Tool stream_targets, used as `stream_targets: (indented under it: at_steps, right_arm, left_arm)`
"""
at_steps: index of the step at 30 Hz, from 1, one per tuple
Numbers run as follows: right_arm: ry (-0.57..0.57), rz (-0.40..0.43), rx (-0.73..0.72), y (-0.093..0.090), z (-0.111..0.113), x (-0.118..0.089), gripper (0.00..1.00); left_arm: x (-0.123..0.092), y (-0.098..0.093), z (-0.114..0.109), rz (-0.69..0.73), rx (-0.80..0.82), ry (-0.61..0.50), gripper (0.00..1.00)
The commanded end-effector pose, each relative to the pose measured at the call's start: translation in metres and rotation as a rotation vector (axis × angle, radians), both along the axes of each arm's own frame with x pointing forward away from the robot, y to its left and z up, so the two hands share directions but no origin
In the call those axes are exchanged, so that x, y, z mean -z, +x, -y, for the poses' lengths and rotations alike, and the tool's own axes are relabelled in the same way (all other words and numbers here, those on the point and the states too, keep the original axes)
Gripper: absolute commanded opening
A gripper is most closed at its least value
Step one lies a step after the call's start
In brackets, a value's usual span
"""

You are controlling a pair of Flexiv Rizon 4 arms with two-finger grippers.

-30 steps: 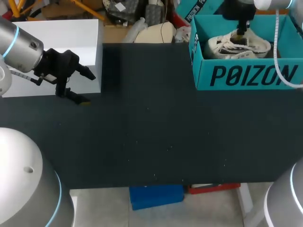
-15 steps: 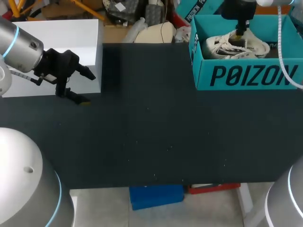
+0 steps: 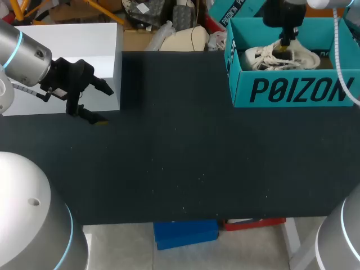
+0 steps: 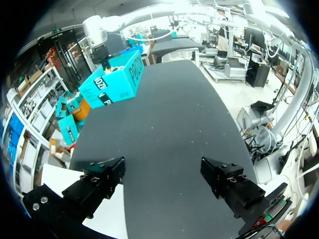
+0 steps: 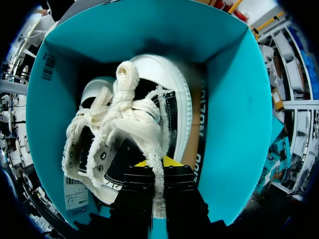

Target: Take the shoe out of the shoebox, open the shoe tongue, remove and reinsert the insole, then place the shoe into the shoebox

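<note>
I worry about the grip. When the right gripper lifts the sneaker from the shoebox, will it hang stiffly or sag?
It will probably sag: the right gripper pinches only a frayed cloth strip of the sneaker, which looks soft. The thick rubber toe may droop and swing. The loose laces could catch on the teal shoebox wall.

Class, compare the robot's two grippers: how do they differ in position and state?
The left gripper is open and empty; the right gripper is shut on the shoe. The left gripper hangs over the table's left edge; the right gripper is down in the shoebox. Both have black fingers.
</note>
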State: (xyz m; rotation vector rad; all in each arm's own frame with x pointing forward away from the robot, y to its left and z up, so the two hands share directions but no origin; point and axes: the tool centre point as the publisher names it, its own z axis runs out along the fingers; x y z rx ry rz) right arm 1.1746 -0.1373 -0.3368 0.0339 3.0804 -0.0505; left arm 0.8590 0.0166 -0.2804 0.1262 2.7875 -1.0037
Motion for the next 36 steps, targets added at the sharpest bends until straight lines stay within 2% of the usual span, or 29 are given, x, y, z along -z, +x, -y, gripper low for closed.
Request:
stream_targets:
  at_steps: [1,29,36]
  right_arm:
    - [0.004,-0.011,-0.014,0.002,-0.002,0.004,0.0]
    - [-0.039,-0.037,-0.139,0.027,0.005,0.013,0.0]
    - [-0.039,-0.052,-0.152,0.029,0.003,0.016,0.0]
  left_arm:
    - [0.002,0.0,0.001,0.004,-0.002,0.0,1.0]
    - [0.002,0.0,0.001,0.004,-0.002,0.0,1.0]
    - [0.002,0.0,0.001,0.004,-0.002,0.0,1.0]
